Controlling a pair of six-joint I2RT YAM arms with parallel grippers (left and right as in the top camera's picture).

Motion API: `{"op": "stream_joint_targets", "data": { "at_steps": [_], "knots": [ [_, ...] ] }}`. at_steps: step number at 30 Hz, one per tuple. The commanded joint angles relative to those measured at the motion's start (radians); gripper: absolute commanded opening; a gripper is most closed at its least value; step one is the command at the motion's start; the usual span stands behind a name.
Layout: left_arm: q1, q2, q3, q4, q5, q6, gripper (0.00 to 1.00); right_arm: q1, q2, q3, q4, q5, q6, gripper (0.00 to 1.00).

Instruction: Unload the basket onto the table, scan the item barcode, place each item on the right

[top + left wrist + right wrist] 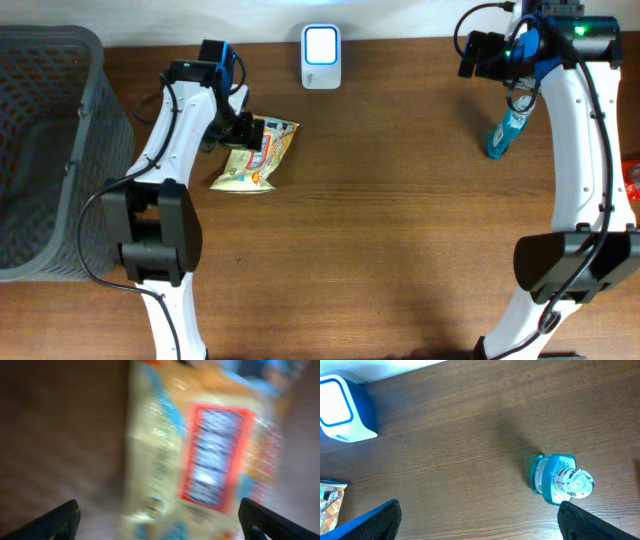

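The brown wooden worktop [400,220] bears a snack packet [258,155], a teal bottle [505,133] and a white scanner [321,57]. A grey mesh basket [50,60] stands at its left. The left tool [160,516] and right tool [480,520] both stand open.

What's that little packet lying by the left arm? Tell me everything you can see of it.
The snack packet is a crinkly, glossy pouch, pale yellow with orange and blue print and a red-framed label panel. It lies flat on the wooden table, slightly slanted. The open left end effector hangs over it; whether it touches is unclear.
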Motion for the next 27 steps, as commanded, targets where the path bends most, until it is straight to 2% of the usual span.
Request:
{"op": "stream_joint_targets", "data": {
  "at_steps": [1, 3, 5, 9, 12, 13, 14, 18, 21, 25, 27],
  "knots": [
    [-0.005, 0.004, 0.012, -0.015, 0.433, 0.019, 0.99, 0.004, 0.007, -0.009, 0.0, 0.015, 0.0, 0.99],
    [-0.015, 0.005, 0.004, -0.023, 0.483, 0.019, 0.99, 0.004, 0.007, -0.009, 0.0, 0.015, 0.0, 0.99],
    [-0.038, 0.005, -0.024, -0.022, 0.432, 0.019, 0.99, 0.004, 0.007, -0.009, 0.0, 0.015, 0.0, 0.99],
    [-0.083, 0.011, -0.083, 0.036, 0.108, -0.005, 0.99, 0.004, 0.007, -0.009, 0.0, 0.015, 0.0, 0.99],
    [-0.102, 0.011, -0.121, 0.116, -0.063, -0.023, 1.0, 0.004, 0.007, -0.009, 0.0, 0.015, 0.0, 0.99],
    [-0.106, 0.011, -0.135, 0.142, -0.102, -0.023, 0.94, 0.004, 0.007, -0.009, 0.0, 0.015, 0.0, 0.99],
    [-0.108, 0.011, -0.149, 0.161, -0.125, -0.023, 0.84, 0.004, 0.007, -0.009, 0.0, 0.015, 0.0, 0.99],
    [-0.108, 0.011, -0.182, 0.167, -0.121, -0.023, 0.51, 0.004, 0.007, -0.009, 0.0, 0.015, 0.0, 0.99],
    [-0.108, 0.011, -0.194, 0.162, -0.121, -0.023, 0.2, 0.004, 0.007, -0.009, 0.0, 0.015, 0.0, 0.99],
    [-0.108, 0.011, -0.194, 0.145, -0.103, -0.024, 0.0, 0.004, 0.007, -0.009, 0.0, 0.015, 0.0, 0.99],
    [-0.108, 0.011, -0.193, 0.127, -0.003, -0.023, 0.0, 0.004, 0.007, -0.009, 0.0, 0.015, 0.0, 0.99]
  ]
}}
